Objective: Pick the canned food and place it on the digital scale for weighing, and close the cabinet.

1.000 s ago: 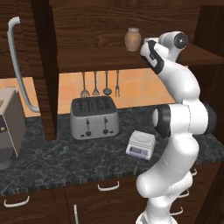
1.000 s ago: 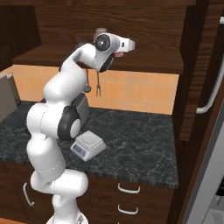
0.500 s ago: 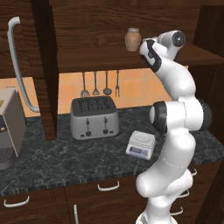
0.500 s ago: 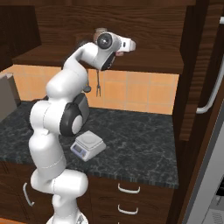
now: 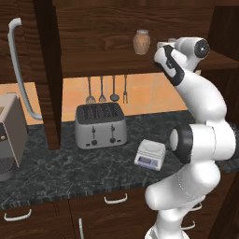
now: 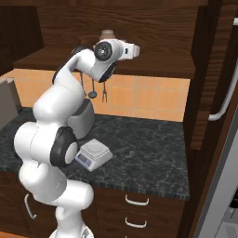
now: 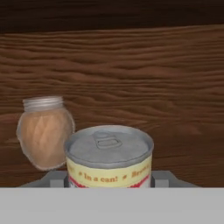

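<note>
The gripper [image 7: 109, 186] is clamped on the can [image 7: 109, 155] inside the cabinet [image 5: 98, 32]; draw it straight out, clearing the jar [image 7: 45, 131] beside it, before lowering it to the scale [image 5: 150, 153].

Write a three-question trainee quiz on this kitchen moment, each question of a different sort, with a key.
1. True or false: the canned food already sits on the digital scale.
2. What stands beside the can on the cabinet shelf? A) brown jar B) kettle C) mug
3. Fill in: the pincer is ___ on the can.

Key: 1 false; 2 A; 3 shut
</note>
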